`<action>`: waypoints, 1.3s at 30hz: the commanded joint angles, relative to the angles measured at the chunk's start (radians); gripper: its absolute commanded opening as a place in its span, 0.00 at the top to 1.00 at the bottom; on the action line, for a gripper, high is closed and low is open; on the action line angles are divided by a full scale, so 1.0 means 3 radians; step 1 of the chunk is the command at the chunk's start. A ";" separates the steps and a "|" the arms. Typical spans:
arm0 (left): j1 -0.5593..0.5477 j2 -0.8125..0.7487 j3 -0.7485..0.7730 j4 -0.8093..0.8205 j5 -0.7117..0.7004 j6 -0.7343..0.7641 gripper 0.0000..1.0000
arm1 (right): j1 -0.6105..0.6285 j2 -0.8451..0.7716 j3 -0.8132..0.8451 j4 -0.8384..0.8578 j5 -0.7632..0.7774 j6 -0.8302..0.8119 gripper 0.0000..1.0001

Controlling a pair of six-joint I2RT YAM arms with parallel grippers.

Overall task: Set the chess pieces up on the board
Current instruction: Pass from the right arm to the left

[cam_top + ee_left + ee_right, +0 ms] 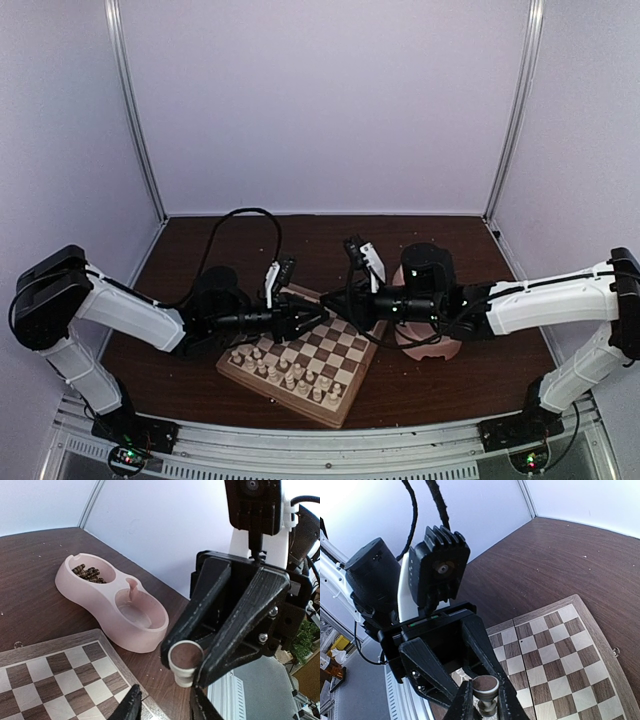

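My right gripper (485, 706) is shut on one cream chess piece (486, 686), held with its brown felt base up. From the left wrist view, the same piece (185, 661) sits pinched in the right gripper's black fingers (227, 630) above the table, just off the board (55, 670) corner. My left gripper (165, 706) faces it tip to tip, jaws apart and not touching the piece. Both grippers meet over the board's far corner (345, 330). Several cream chess pieces (285, 372) stand on the board's near rows.
A pink double-compartment bowl (107, 607) lies just beyond the board on the dark wood table. Its far compartment holds several dark brown pieces (87, 573), and its near compartment looks bare. In the top view the bowl (432, 347) sits under the right arm.
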 commanded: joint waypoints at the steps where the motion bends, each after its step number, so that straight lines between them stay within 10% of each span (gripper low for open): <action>1: -0.0016 0.0075 0.0098 0.0322 0.0153 -0.0096 0.67 | 0.0029 -0.0035 -0.0046 0.0158 -0.0097 0.0039 0.92; 29: -0.0011 -0.0068 -0.0004 0.0536 0.0175 -0.0155 0.89 | 0.0075 0.0123 -0.0034 0.0276 -0.0168 0.0120 0.91; 39: -0.0009 -0.0063 0.0017 0.0414 0.0154 -0.0092 0.95 | 0.0075 0.0086 -0.0031 0.0228 -0.0100 0.0103 0.71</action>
